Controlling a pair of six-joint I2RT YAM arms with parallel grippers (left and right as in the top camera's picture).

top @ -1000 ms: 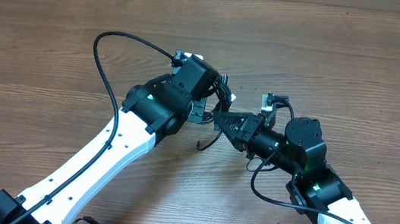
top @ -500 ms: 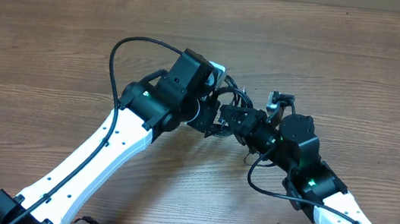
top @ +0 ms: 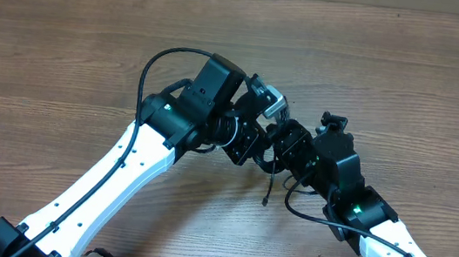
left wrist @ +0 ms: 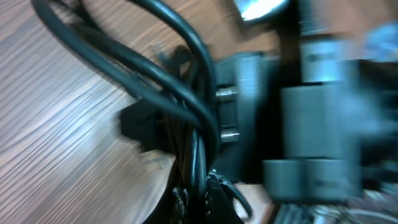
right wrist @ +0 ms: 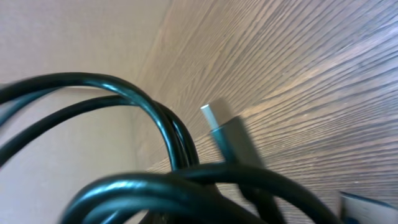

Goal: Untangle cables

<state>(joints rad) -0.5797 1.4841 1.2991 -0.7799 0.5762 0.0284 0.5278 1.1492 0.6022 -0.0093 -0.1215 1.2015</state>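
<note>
tangled cables [right wrist: 137, 186] bunched above wooden table [top: 411, 81]

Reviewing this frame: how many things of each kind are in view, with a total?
2 grippers: left gripper, right gripper
1 black cable bundle, strands too tangled to count
1 wooden table
Total: 4

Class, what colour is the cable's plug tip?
The plug tip is silvery; right wrist view shows it best.
</note>
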